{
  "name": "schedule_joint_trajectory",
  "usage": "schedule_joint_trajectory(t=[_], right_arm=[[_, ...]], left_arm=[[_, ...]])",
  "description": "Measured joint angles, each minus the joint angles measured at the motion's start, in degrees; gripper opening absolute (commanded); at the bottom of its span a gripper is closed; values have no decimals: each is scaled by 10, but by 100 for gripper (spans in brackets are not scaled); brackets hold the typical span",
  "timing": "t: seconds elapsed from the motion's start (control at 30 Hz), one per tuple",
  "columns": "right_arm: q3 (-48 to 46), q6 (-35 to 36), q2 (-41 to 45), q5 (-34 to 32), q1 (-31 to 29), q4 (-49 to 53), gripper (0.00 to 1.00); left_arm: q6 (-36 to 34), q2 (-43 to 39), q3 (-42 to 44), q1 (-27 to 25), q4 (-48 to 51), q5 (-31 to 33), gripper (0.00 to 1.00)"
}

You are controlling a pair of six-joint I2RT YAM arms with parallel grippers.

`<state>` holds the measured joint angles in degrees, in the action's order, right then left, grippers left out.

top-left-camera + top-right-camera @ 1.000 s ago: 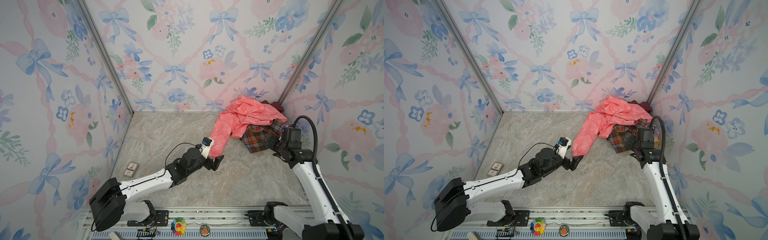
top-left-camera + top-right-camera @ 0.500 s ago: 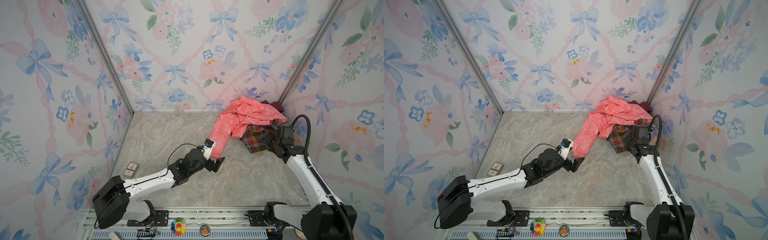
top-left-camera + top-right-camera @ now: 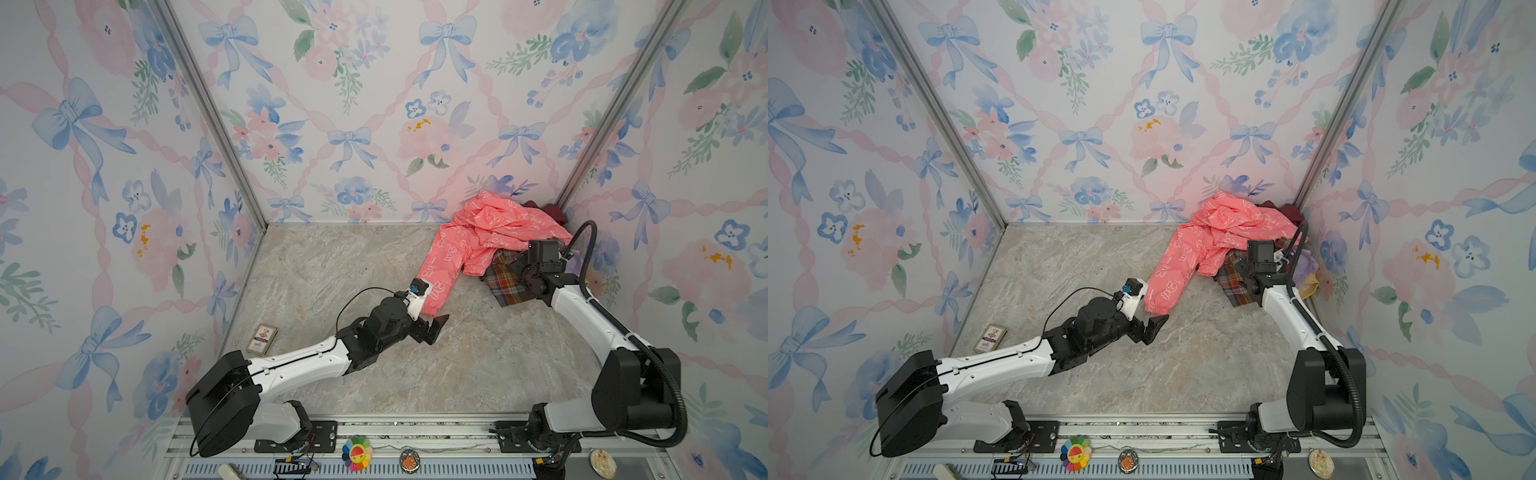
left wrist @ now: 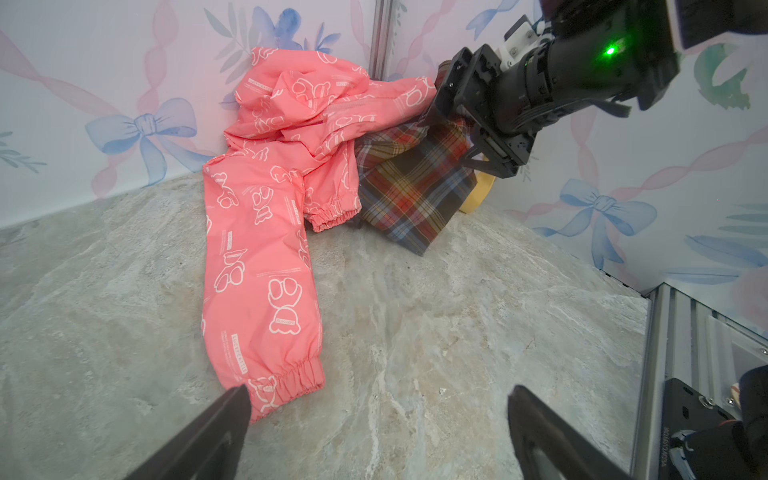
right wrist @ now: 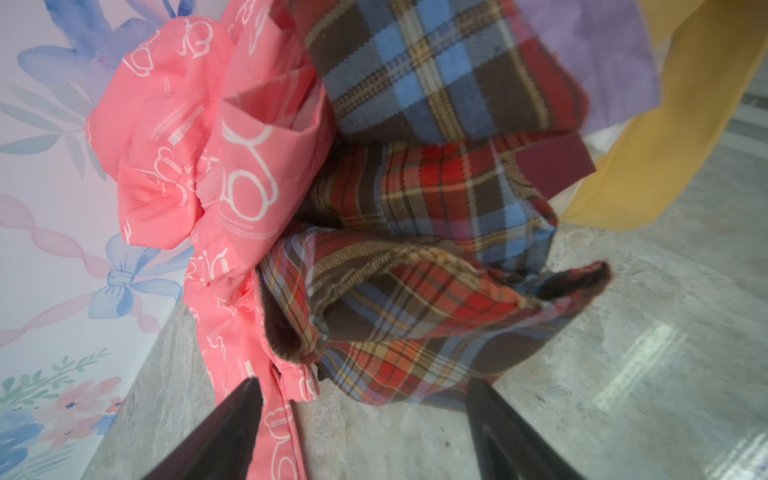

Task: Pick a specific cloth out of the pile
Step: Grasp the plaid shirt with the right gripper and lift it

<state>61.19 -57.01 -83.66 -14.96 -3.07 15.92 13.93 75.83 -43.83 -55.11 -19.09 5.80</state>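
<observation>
Where the back wall meets the right-hand wall, the cloth (image 3: pixel 505 286) is found at the near edge of the pile (image 3: pixel 1237 220). Its orange, brown and blue checks are spilled onto the marbled tabletop (image 3: pixel 332 270), and its upper folds are tucked under the coral-pink jacket (image 3: pixel 478 232). Right over it the right gripper (image 5: pixel 363 382) is poised with its jaws held apart, and in the right wrist view the plaid hem is framed between the two dark fingers (image 5: pixel 232 428). Whether the fabric is touched by either pad cannot be told, as contact is made clear in neither wrist view. A lilac piece (image 5: pixel 602 54) and a mustard-yellow piece (image 5: pixel 665 145) are seen wedged behind the plaid, and a maroon piece (image 3: pixel 550 210) is glimpsed at the very corner. One long jacket sleeve is stretched out across the tabletop toward the left gripper (image 4: pixel 380 390), which is held raised and spread wide, with nothing between its jaws and one finger just beside the elastic cuff. Well apart, by the left wall, a small card box (image 3: pixel 262 338) is seen lying flat.
</observation>
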Motion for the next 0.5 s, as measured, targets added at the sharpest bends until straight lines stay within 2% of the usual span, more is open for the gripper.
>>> schedule_joint_trajectory(t=[0.27,0.4,0.5], right_arm=[[12,-52,-67,12,-3,-46,62],[17,-64,-86,14,-5,-59,45],[20,-66,-94,13,-5,-72,25]], left_arm=[[-2,0,0,0,0,3,98],[-4,0,0,0,0,3,98],[-4,0,0,0,0,3,98]])
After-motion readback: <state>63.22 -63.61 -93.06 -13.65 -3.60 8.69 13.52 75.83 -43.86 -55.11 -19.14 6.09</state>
